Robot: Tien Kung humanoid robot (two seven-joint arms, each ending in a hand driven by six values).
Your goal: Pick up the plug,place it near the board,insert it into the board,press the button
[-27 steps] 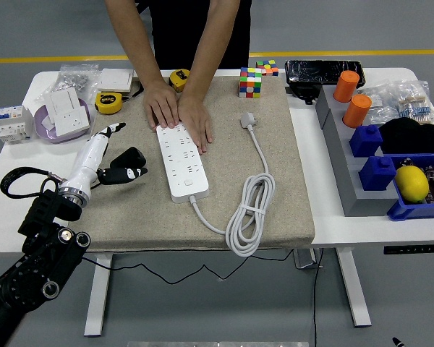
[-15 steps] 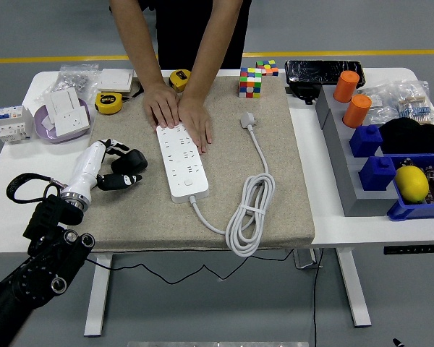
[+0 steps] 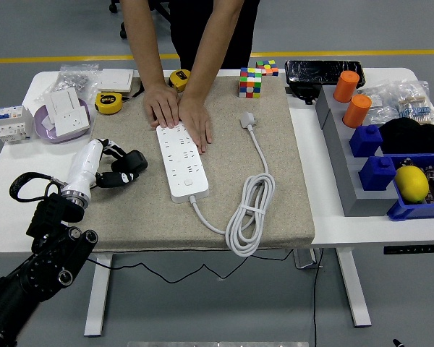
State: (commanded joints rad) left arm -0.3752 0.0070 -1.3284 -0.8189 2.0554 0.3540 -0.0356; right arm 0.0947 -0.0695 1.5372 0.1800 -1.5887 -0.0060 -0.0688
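The white power strip (image 3: 179, 160) lies on the beige mat (image 3: 275, 173), its round button (image 3: 189, 183) near the close end. A person's two hands (image 3: 181, 114) press flat on its far end. The grey-white plug (image 3: 247, 119) lies free on the mat to the strip's right, its white cable running down into a coil (image 3: 249, 210). My left hand (image 3: 119, 168), white forearm with black fingers, rests on the mat left of the strip, apart from it, fingers curled around a black block. My right arm is out of view.
Wall sockets in a purple bowl (image 3: 61, 116), two tape measures (image 3: 108, 103) and a breaker (image 3: 9, 123) sit at the far left. A Rubik's cube (image 3: 250, 82) stands behind the plug. Grey and blue bins (image 3: 380, 170) with orange cylinders and a lemon fill the right.
My left hand's outstretched fingers have curled in, and the hand has pulled back slightly toward the near left. The person's hands, the strip and the plug have stayed put.
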